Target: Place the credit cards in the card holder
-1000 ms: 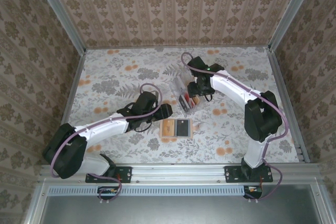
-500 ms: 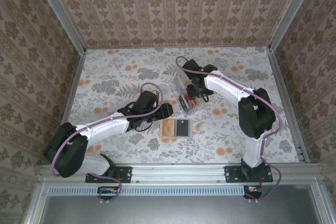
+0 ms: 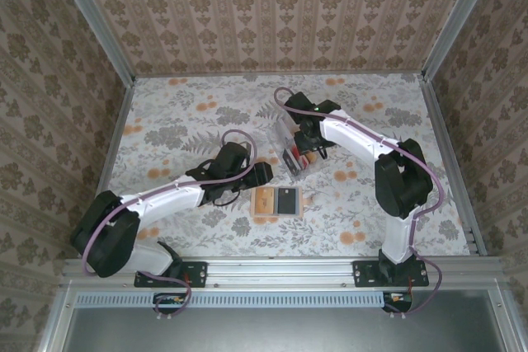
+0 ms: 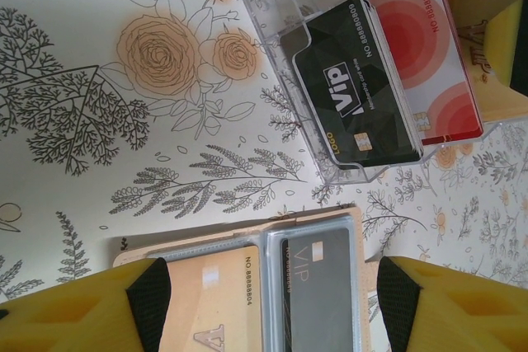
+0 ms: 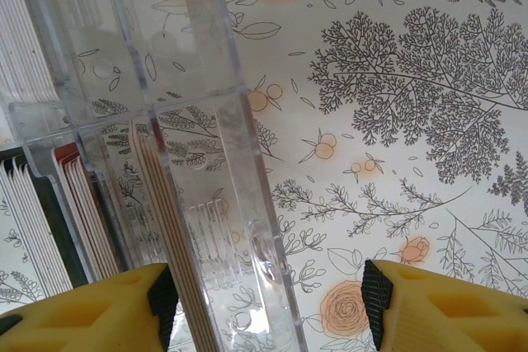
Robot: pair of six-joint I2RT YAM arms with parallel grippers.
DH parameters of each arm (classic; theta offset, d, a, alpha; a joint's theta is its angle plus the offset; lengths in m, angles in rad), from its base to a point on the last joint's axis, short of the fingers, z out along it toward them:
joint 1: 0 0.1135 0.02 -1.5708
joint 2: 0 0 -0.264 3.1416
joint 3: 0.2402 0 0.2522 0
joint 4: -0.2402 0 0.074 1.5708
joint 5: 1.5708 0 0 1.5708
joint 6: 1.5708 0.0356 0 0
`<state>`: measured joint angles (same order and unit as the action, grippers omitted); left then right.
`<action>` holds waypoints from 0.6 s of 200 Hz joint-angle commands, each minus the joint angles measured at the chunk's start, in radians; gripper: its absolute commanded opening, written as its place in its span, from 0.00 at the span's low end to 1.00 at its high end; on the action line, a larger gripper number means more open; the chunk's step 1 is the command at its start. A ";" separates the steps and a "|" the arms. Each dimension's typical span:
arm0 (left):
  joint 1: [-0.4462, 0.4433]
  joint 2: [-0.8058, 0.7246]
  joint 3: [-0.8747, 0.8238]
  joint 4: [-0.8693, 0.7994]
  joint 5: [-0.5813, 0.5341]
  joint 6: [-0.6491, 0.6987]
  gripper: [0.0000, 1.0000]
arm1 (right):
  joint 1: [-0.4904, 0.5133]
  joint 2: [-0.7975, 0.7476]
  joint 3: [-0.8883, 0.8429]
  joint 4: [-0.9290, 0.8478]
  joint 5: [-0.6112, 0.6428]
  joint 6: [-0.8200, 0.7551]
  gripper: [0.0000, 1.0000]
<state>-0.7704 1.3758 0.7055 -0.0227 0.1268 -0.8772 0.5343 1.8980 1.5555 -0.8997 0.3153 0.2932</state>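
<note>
ok, right claw (image 5: 264, 302) open, straddling the wall of the clear tray (image 5: 216, 121), gripping nothing. shift off the wall, pinch one tan card (image 5: 153, 204) by its edge only, lift straight. card holder (image 4: 272, 241) lies open toward the near edge of the counter (image 3: 165, 129), under the left claw (image 4: 268, 294), also released.

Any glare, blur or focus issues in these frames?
Top external: even, soft light, with no hard shadows or glare. Left wrist: sharp, with the print on the black card legible and a slight haze on the card holder plastic window. Right wrist: the clear tray wall is close to the lens and soft, with bright reflections; the tablecloth is crisp.
</note>
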 commanded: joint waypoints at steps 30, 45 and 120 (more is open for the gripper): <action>0.005 0.011 0.026 0.004 0.013 0.017 0.70 | 0.024 -0.036 0.040 -0.056 0.083 -0.017 0.57; 0.005 0.011 0.025 0.004 0.013 0.017 0.70 | 0.030 -0.034 0.047 -0.059 0.100 -0.019 0.56; 0.006 0.019 0.034 0.004 0.019 0.017 0.70 | 0.039 -0.026 0.057 -0.067 0.122 -0.023 0.42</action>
<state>-0.7704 1.3819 0.7094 -0.0223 0.1349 -0.8772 0.5690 1.8973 1.5887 -0.9245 0.3901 0.2817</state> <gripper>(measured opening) 0.696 0.437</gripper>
